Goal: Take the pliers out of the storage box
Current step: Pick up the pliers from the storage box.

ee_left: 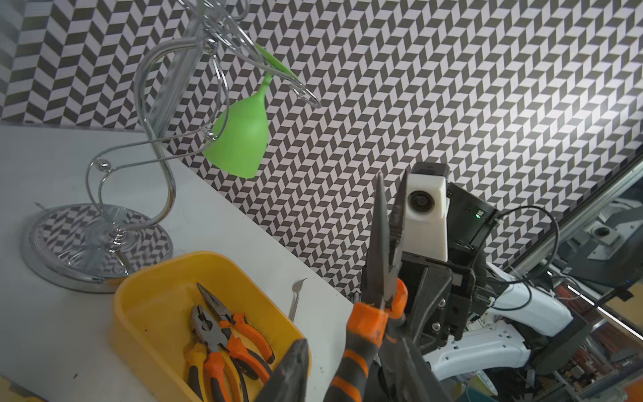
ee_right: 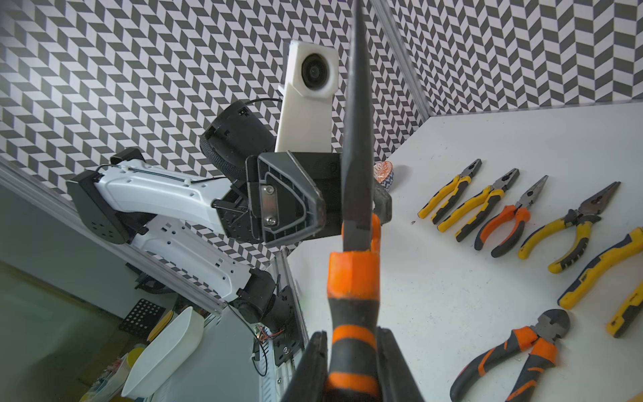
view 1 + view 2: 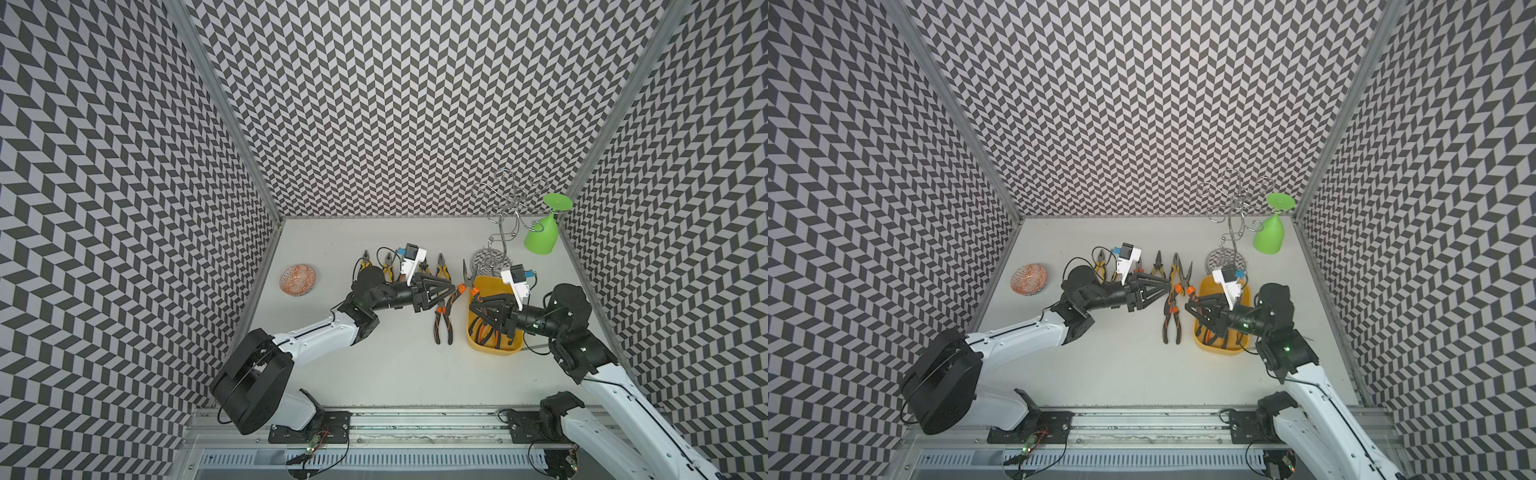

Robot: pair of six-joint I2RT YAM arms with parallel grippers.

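**Step in hand (judged):** transfer of the long-nose pliers (image 2: 353,278) from the right tool (image 2: 351,334) to the left tool (image 1: 348,343). The pair is held in the air, nose up, just beside the storage box (image 3: 494,353), centre-right in both top views.

**Tool state:** the right tool is clamped on one black-and-orange handle. The left tool brackets what appears to be the other handle, jaws narrowed. Firm contact cannot be confirmed.

**Procedure:**
- Seat the left tool fully on its handle, clear of the pivot, before the right tool lets go.
- Lay the pair on a bare part of the desk (image 3: 374,365), clear of the cutters (image 3: 441,311) lying just below the transfer point in the frame.
- Likely fault: the free handle swings about the pivot once only one handle is held.

**View differences:**
- The left wrist view best shows the box interior. The boxed pliers (image 1: 222,334), several of them, lie there. In the top views the right arm (image 3: 573,307) covers most of them.
- The right wrist view alone shows the clamp closely, and the removed pliers (image 2: 501,198) in a row on the desk. The box is outside this view.
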